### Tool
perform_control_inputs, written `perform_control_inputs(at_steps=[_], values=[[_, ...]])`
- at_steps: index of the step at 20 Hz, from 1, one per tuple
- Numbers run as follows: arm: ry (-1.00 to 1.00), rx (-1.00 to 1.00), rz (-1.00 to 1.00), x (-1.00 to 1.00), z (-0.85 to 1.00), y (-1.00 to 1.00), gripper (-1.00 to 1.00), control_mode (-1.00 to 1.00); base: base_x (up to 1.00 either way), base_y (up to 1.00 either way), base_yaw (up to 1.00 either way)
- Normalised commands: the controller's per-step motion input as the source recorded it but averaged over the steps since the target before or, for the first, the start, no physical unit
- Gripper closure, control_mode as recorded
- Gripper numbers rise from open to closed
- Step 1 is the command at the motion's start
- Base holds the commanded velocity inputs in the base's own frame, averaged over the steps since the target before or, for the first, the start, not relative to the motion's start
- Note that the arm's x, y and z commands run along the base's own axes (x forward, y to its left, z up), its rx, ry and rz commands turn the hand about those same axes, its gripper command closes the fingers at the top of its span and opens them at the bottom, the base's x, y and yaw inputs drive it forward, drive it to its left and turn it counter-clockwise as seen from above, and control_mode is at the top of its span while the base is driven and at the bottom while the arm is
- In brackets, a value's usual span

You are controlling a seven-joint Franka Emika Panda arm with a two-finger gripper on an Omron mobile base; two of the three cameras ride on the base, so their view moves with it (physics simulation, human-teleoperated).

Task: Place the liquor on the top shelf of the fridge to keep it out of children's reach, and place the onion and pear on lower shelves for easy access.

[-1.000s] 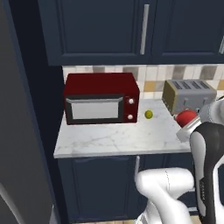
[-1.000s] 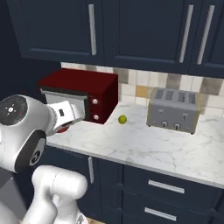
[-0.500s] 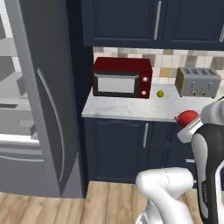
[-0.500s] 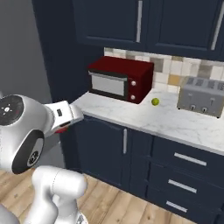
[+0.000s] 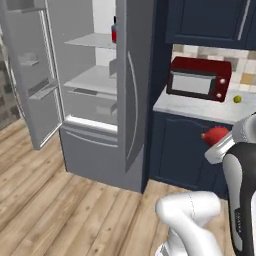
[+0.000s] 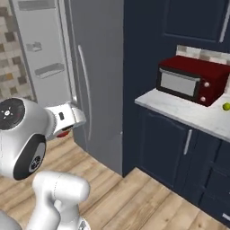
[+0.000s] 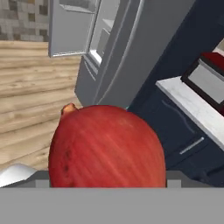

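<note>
The onion [image 7: 107, 146] sits in the gripper [image 5: 216, 142], jaws spread wide around it — big and red in the hand view, a red bulge at the hand in the left base view. The fridge [image 5: 135, 95] stands off to the left with both doors [image 5: 37, 75] swung open. The liquor [image 5: 114, 31] shows as a sliver of red and black on the top shelf [image 5: 92, 41], near its right edge, mostly cut off by the open right-hand door. The pear [image 5: 237, 99] waits on the counter [image 5: 200, 107], near its back edge, right of the microwave [image 5: 200, 77].

Risks from here, as I read it: the arm has to swing the onion round that open right-hand door and in over a lower shelf [image 5: 92, 80] — clip the door edge or the shelf lip and a round thing held this lightly could roll out. Set it too near a shelf's front edge and it may roll off onto the wood floor [image 5: 55, 200].

Hard to judge: the fingertips are buried behind the onion, so how firm the grip is stays unclear. The shelves' right parts hide behind the door, and the lowest compartment is dim.
</note>
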Motion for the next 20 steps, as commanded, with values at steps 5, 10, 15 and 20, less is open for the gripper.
perform_control_inputs(at_steps=[5, 10, 15, 20], values=[[0.0, 0.0, 0.0, 0.0, 0.0, 0.0, 1.0, 1.0, 0.03, 1.0, 0.32], [0.0, 0.0, 0.0, 0.0, 0.0, 0.0, 1.0, 1.0, 0.22, 0.95, 0.13], [0.0, 0.0, 0.0, 0.0, 0.0, 0.0, 1.0, 1.0, 0.26, 0.83, -0.03], [0.0, 0.0, 0.0, 0.0, 0.0, 0.0, 1.0, 1.0, 0.28, 0.76, -0.23]])
